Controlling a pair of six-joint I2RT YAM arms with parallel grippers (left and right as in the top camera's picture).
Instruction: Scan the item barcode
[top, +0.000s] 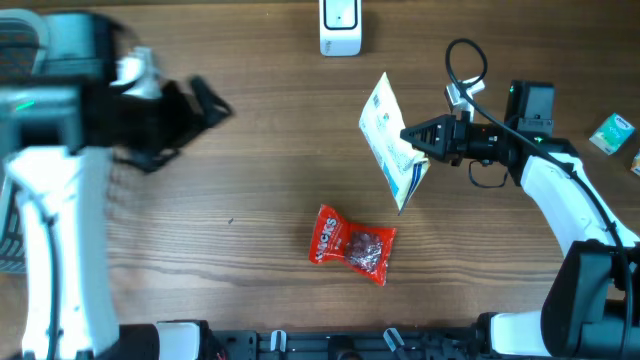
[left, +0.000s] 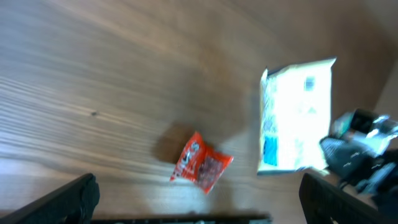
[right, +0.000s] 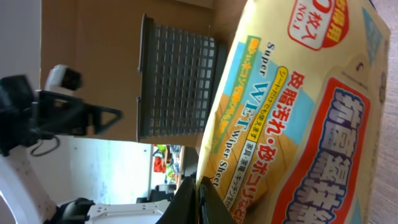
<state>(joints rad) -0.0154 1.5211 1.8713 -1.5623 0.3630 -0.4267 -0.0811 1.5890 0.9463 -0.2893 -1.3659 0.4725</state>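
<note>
The right gripper (top: 408, 135) is shut tight on a pack of wet wipes (top: 388, 140). It pinches the pack by its right edge, so the pack sticks out to the left of the fingertips. The pack is up off the wooden table (top: 250, 250) and stands tilted on its side, not flat. In the right wrist view, the pack (right: 298, 112) fills most of the right half of the picture, with yellow, blue and red print on it, and the 2 dark fingers (right: 189, 199) meet at its lower edge.

A small white device (top: 340, 25) sits at the far edge of the table, up and to the left of the pack. A red snack bag (top: 350, 245) lies flat on the table below the pack, not touching it.

The left gripper (top: 190, 130) is far off on the left side, with its 2 fingers spread wide and nothing in them. A grey basket (right: 177, 87) stands behind it.
</note>
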